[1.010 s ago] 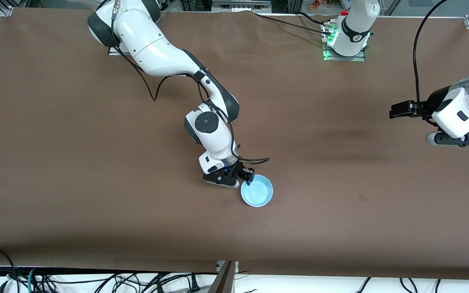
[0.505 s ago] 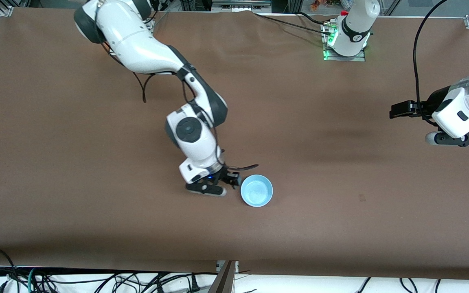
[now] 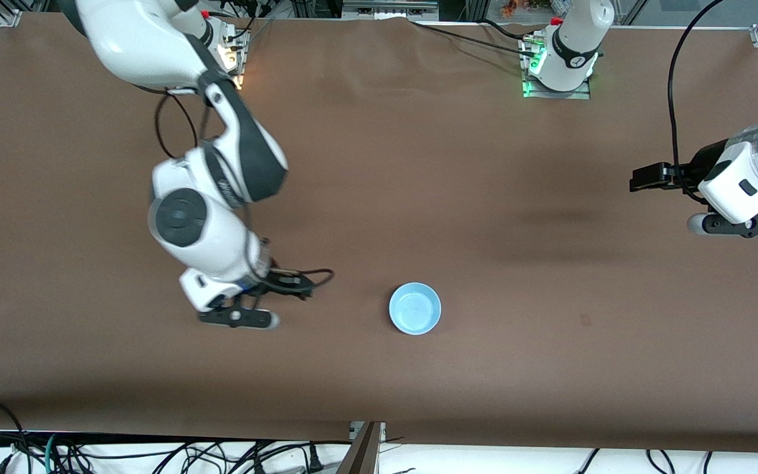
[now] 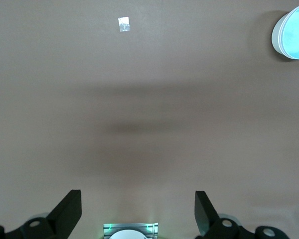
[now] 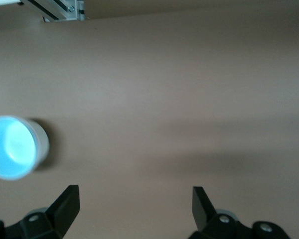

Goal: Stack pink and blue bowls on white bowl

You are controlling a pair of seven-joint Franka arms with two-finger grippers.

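A light blue bowl (image 3: 414, 308) stands upright on the brown table, nearer the front camera than the table's middle. It also shows in the left wrist view (image 4: 291, 35) and the right wrist view (image 5: 12, 147), where the wall under its blue rim looks whitish. No pink bowl or white bowl shows on its own. My right gripper (image 3: 239, 320) is open and empty over bare table, well apart from the bowl toward the right arm's end; its fingers (image 5: 65, 204) stand wide. My left gripper (image 3: 741, 227) waits, open and empty, with wide fingers (image 4: 70, 211), over the left arm's end.
A small square mark (image 3: 584, 320) lies on the table beside the bowl toward the left arm's end, also in the left wrist view (image 4: 123, 24). The left arm's base (image 3: 560, 62) glows green. Cables lie along the table's front edge (image 3: 366, 428).
My right gripper was at the blue bowl's rim, let go of it and swung away toward the right arm's end. The bowl stayed put. The left arm has not moved.
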